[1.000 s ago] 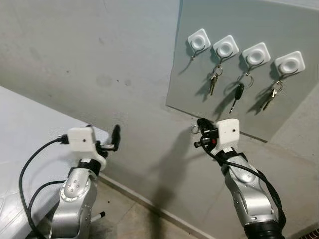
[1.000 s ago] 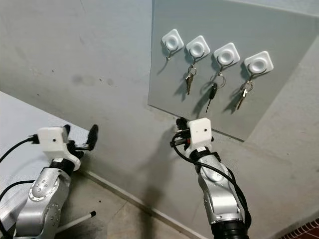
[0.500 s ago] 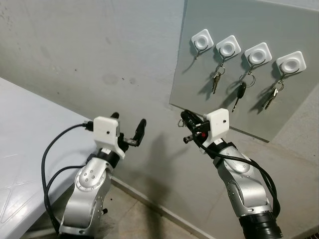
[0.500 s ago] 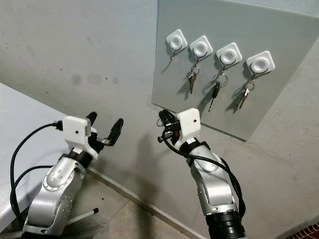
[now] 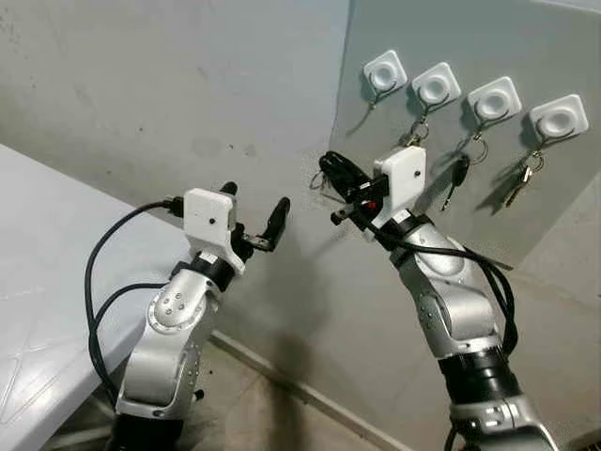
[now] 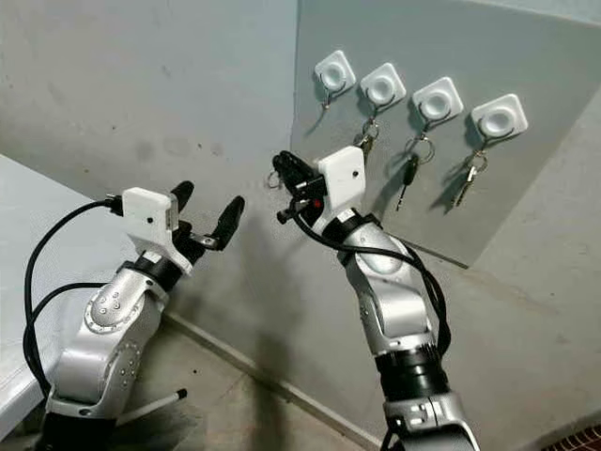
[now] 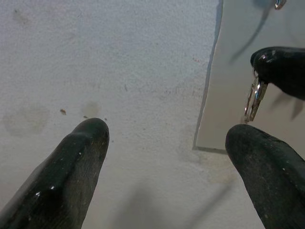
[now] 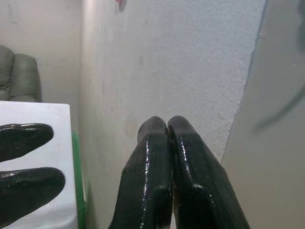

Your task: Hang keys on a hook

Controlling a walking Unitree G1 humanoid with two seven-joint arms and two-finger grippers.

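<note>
The step in hand looks like the carry toward the hook: the right gripper (image 5: 324, 174), in the middle of the left eye frame, has its jaws pressed together on a key ring (image 7: 253, 99), whose silver loops hang from the fingertips just left of the grey panel (image 5: 526, 202) on the wall. The right wrist view shows the two fingers (image 8: 164, 157) closed flat against each other, with no gap. In the upper right of the frame the panel carries four white square hook mounts in a row; the leftmost hook (image 5: 385, 73) is bare, while the other three each hold something: a bunch of keys (image 5: 409, 136), a black-headed key (image 5: 456, 175), and another bunch (image 5: 518, 180) furthest right. The gripped ring sits below and to the left of the empty hook, near it but clearly apart. The left gripper (image 5: 255, 218), at centre left, has its jaws spread wide and holds nothing, pointing at the bare wall beside the panel's edge. The next move, as I judge it, calls for raising the ring up and rightward, then turning it so its opening slips over the small metal hook tip before letting go.
</note>
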